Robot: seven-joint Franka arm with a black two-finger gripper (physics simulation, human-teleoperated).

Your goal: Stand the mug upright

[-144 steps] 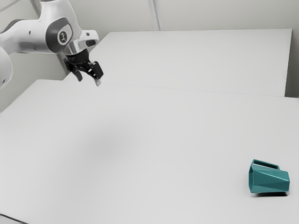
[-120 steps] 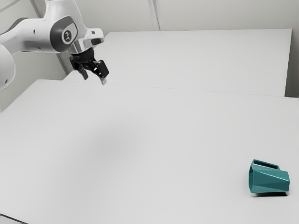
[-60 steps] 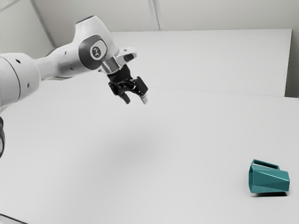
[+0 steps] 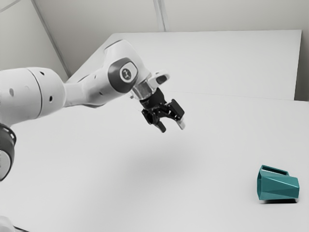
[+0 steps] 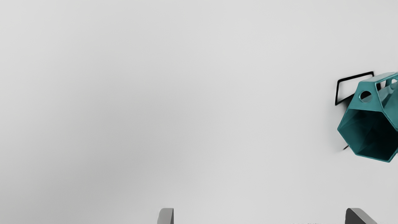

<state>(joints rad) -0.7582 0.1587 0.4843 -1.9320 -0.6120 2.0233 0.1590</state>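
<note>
From the exterior view's left the arm (image 4: 99, 88) reaches in over the worktop (image 4: 217, 145), and at its end is the hand (image 4: 172, 127), spread wide, with nothing between its fingers. Beyond it and lower, well apart toward the exterior view's right, the mug (image 4: 277, 187) lies on its side, its mouth (image 5: 370, 133) toward the hand and its handle (image 4: 277, 169) uppermost. It is not upright, so it likely wants gripping, turning mouth-up and setting on its base. The hand is off line: the mug sits out toward one finger instead of centred between the two, so going straight down from here would miss it, and a partial correction could land a fingertip on the rim and shove it away. The handle may catch a finger coming from above. The body's slanted facets and slight taper could let a shallow grip slip or twist as the weight swings. Turning the wrong way would leave the mouth down, and letting go while the base is tilted or above the worktop could topple it again.
</note>
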